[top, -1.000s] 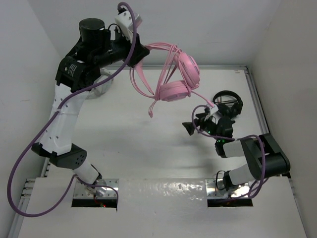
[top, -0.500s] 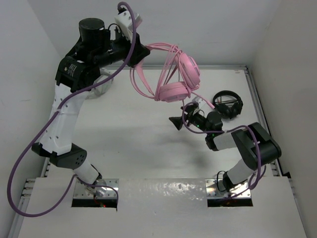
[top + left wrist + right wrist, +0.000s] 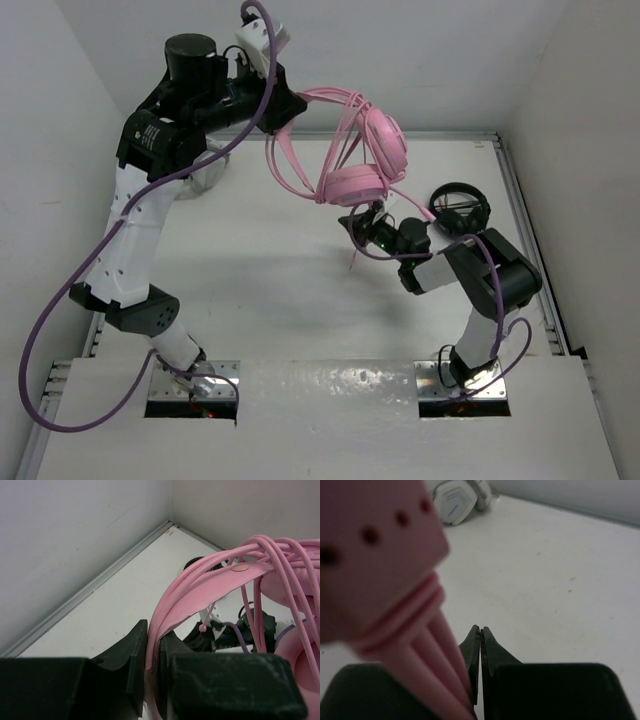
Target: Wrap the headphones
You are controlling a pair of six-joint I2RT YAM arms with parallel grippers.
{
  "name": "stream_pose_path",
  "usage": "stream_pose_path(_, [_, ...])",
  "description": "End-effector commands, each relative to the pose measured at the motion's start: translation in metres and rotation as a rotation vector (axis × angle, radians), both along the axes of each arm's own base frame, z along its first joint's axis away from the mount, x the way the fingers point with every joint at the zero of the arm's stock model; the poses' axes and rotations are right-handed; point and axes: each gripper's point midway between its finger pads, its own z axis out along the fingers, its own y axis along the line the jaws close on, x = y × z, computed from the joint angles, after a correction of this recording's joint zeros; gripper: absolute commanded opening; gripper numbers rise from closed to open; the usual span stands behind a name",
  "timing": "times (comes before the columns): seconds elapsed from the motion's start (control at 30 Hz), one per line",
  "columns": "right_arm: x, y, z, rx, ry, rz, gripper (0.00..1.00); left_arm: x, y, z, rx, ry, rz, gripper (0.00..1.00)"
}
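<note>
My left gripper (image 3: 290,108) is raised high over the table's back and is shut on the pink headband (image 3: 210,585) of the headphones (image 3: 375,150). The earcups hang to its right, with several cable loops draped over the band. My right gripper (image 3: 352,225) sits just under the lower earcup with its jaws together (image 3: 480,630). A thin pink line shows between the tips, and a short length of the cable (image 3: 353,262) dangles below them. Blurred pink cable strands (image 3: 420,645) pass close on the left in the right wrist view.
Small black headphones (image 3: 460,208) lie on the table at the right, behind my right arm. Grey-white headphones (image 3: 457,502) rest at the back left, near the left arm. White walls enclose the table on the left, back and right.
My right gripper moved left and up from beside the black headphones to under the pink earcup, then went from open to shut. The left arm barely moved.
</note>
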Motion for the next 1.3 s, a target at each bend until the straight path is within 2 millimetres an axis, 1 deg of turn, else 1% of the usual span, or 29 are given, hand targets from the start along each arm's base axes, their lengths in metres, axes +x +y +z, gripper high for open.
stream_pose_path(0.0, [-0.025,0.009,0.018,0.038,-0.131,0.016,0.00,-0.004,0.012,0.062,-0.155,-0.129,0.073,0.00])
stream_pose_path(0.03, [-0.036,0.017,0.017,0.034,-0.135,0.041,0.00,0.003,0.014,0.059,-0.156,-0.123,0.103,0.00])
stream_pose_path(0.1, [-0.055,0.020,0.015,0.004,-0.136,0.047,0.00,0.019,0.022,0.054,-0.179,-0.092,0.179,0.00])
stream_pose_path(0.13, [-0.070,0.034,0.014,-0.045,-0.164,0.086,0.00,0.032,0.026,0.047,-0.181,-0.080,0.209,0.00])
stream_pose_path(0.17, [-0.075,0.041,0.014,-0.074,-0.170,0.094,0.00,0.041,0.030,0.043,-0.192,-0.065,0.243,0.00])
stream_pose_path(0.2, [-0.077,0.043,-0.006,-0.182,-0.131,0.084,0.00,0.054,0.030,0.032,-0.190,-0.048,0.263,0.00])
stream_pose_path(0.23, [-0.093,0.061,-0.001,-0.206,-0.138,0.131,0.00,0.065,0.036,0.027,-0.191,-0.039,0.290,0.00])
stream_pose_path(0.3, [-0.100,0.080,-0.009,-0.318,-0.087,0.172,0.00,0.089,0.037,0.002,-0.185,0.004,0.321,0.00])
stream_pose_path(0.33, [-0.113,0.094,-0.008,-0.349,-0.088,0.218,0.00,0.100,0.044,-0.007,-0.182,0.019,0.344,0.00])
stream_pose_path(0.4, [-0.124,0.111,-0.008,-0.457,-0.106,0.262,0.00,0.120,0.046,-0.034,-0.156,0.048,0.377,0.00])
stream_pose_path(0.43, [-0.128,0.115,-0.006,-0.493,-0.114,0.271,0.00,0.130,0.053,-0.043,-0.136,0.046,0.427,0.00])
stream_pose_path(0.5, [-0.130,0.118,-0.003,-0.599,-0.104,0.226,0.00,0.146,0.060,-0.072,-0.070,0.041,0.468,0.00])
stream_pose_path(0.57, [-0.132,0.115,0.000,-0.691,-0.033,0.219,0.00,0.158,0.072,-0.092,0.023,0.007,0.523,0.00])
stream_pose_path(0.6, [-0.132,0.114,0.003,-0.707,0.015,0.212,0.00,0.165,0.079,-0.112,0.065,0.003,0.562,0.00])
stream_pose_path(0.67, [-0.133,0.099,0.008,-0.817,0.097,0.182,0.00,0.172,0.097,-0.128,0.169,-0.047,0.631,0.00])
stream_pose_path(0.7, [-0.131,0.091,0.012,-0.848,0.122,0.148,0.00,0.176,0.102,-0.148,0.211,-0.052,0.647,0.00])
stream_pose_path(0.73, [-0.122,0.078,0.019,-0.893,0.127,0.069,0.00,0.177,0.111,-0.157,0.282,-0.078,0.666,0.00])
stream_pose_path(0.77, [-0.122,0.065,0.030,-0.955,0.146,0.038,0.00,0.178,0.114,-0.165,0.321,-0.088,0.667,0.00])
stream_pose_path(0.8, [-0.116,0.055,0.039,-0.990,0.142,-0.014,0.00,0.176,0.115,-0.183,0.360,-0.087,0.660,0.00])
stream_pose_path(0.83, [-0.111,0.046,0.048,-1.029,0.136,-0.064,0.00,0.174,0.117,-0.189,0.413,-0.104,0.637,0.00])
stream_pose_path(0.87, [-0.100,0.030,0.072,-1.077,0.110,-0.170,0.00,0.168,0.116,-0.208,0.456,-0.090,0.607,0.00])
stream_pose_path(0.93, [-0.090,0.022,0.091,-1.117,0.068,-0.244,0.00,0.159,0.108,-0.224,0.507,-0.091,0.540,0.00])
stream_pose_path(0.97, [-0.082,0.019,0.109,-1.103,0.029,-0.309,0.00,0.149,0.106,-0.241,0.539,-0.058,0.501,0.00])
stream_pose_path(1.03, [-0.071,0.017,0.126,-1.136,-0.055,-0.337,0.00,0.134,0.089,-0.256,0.550,-0.027,0.406,0.00])
stream_pose_path(1.07, [-0.064,0.020,0.135,-1.113,-0.095,-0.363,0.00,0.123,0.088,-0.268,0.562,0.003,0.379,0.00])
stream_pose_path(1.13, [-0.048,0.011,0.151,-1.147,-0.147,-0.425,0.00,0.110,0.077,-0.276,0.546,0.034,0.324,0.00])
stream_pose_path(1.17, [-0.034,0.001,0.160,-1.150,-0.158,-0.485,0.00,0.098,0.072,-0.283,0.541,0.063,0.280,0.00])
stream_pose_path(1.23, [-0.015,-0.007,0.170,-1.121,-0.174,-0.542,0.00,0.084,0.068,-0.293,0.523,0.122,0.246,0.00])
stream_pose_path(1.27, [-0.001,-0.020,0.172,-1.145,-0.177,-0.569,0.00,0.079,0.065,-0.294,0.510,0.141,0.228,0.00])
